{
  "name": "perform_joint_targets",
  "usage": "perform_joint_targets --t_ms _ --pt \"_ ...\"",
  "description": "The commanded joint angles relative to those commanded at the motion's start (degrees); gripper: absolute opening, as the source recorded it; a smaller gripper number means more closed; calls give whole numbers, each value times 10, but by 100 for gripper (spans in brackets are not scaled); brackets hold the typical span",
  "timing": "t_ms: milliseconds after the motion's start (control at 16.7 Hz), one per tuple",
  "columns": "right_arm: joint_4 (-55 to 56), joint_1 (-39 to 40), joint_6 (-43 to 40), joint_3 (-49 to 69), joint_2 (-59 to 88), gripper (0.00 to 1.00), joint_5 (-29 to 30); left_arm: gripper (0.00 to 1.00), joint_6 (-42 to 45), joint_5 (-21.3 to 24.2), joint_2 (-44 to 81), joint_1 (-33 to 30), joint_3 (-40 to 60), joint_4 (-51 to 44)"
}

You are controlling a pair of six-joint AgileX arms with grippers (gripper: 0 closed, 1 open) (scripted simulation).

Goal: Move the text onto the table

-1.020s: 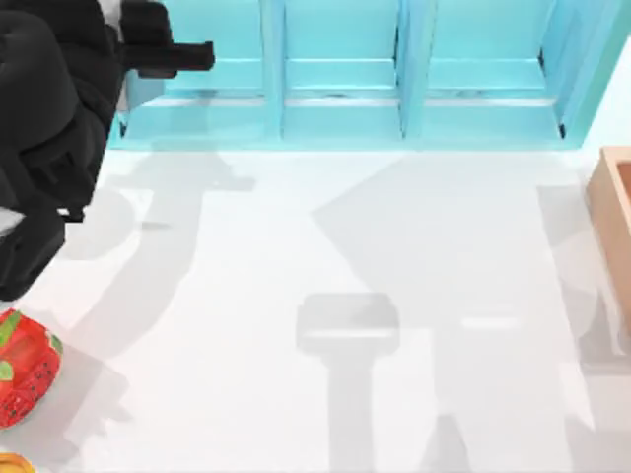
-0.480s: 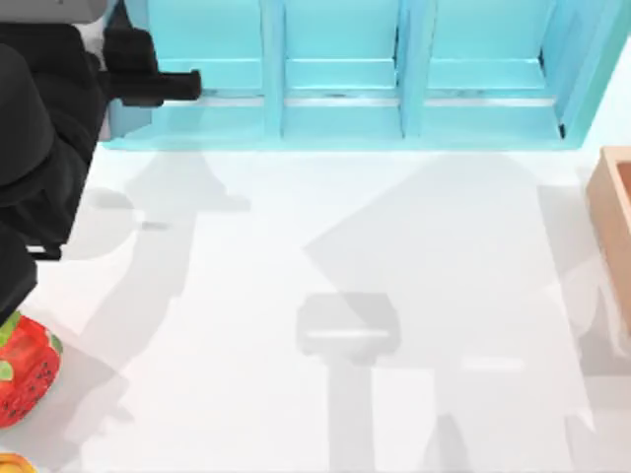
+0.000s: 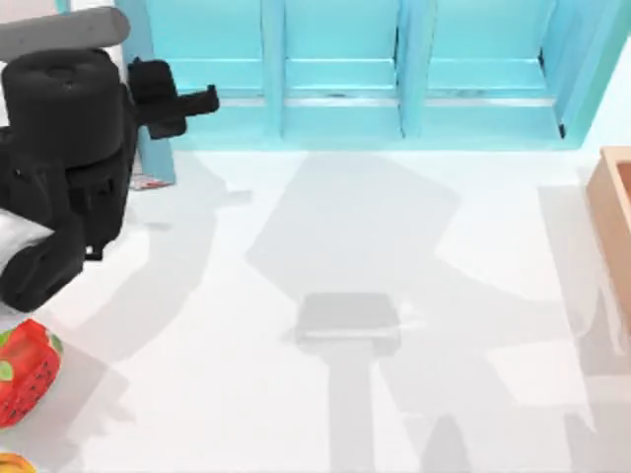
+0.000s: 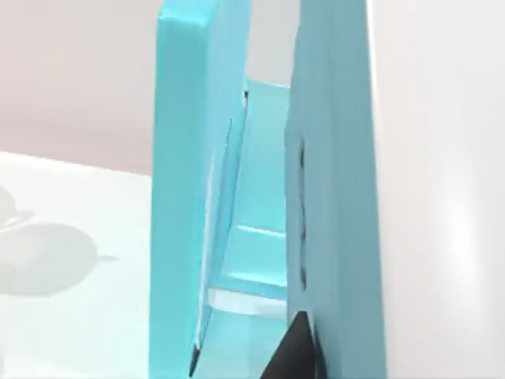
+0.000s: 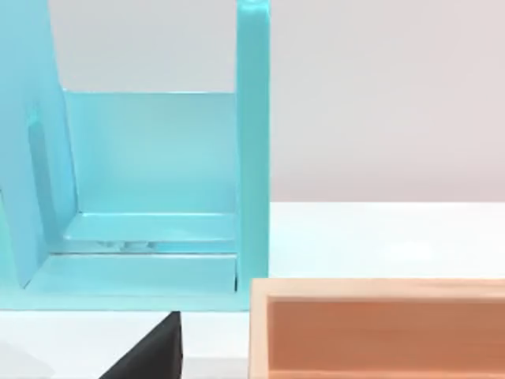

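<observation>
Top view: much of the thick hardcover book with teal-blue covers and white page edges (image 3: 153, 138) is hidden behind the black left arm. What shows is a strip of teal cover standing on edge near the left end of the light-blue compartmented shelf (image 3: 394, 79), and a pale slab of page edges running off toward the top left corner. The book is raised above the wide white counter (image 3: 444, 414), over its back left part, and its lower corner overlaps the counter's edge by the shelf. The left tool (image 3: 187, 101) is clenched on it. One dark finger (image 3: 202, 99) lies along the cover and the other is hidden by the book.

In the left wrist view the teal cover (image 4: 331, 158) and the white page block fill the side nearest the camera, cut off by the frame. A black fingertip (image 4: 296, 351) presses against the cover.

The red strawberry-like object (image 3: 25, 379) and a small yellow thing (image 3: 10, 463) are cut off at the counter's left edge. The tan wooden box (image 3: 616, 227) is cut off at the right.

In the right wrist view the right tool (image 5: 150, 355) appears as a dark wedge near the box. I cannot tell whether it is released or clenched.
</observation>
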Motion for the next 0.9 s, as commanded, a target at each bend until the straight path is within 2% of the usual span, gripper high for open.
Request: perform_joint_targets --t_ms 180,360,900 --pt "0 0 0 0 0 100 0 0 -143 -55 76 -22 37 -83" --pt "0 0 0 0 0 100 0 0 -321 -115 158 -61 87 -177" --pt "0 0 0 0 0 100 0 0 -954 -295 370 -255 295 -448"
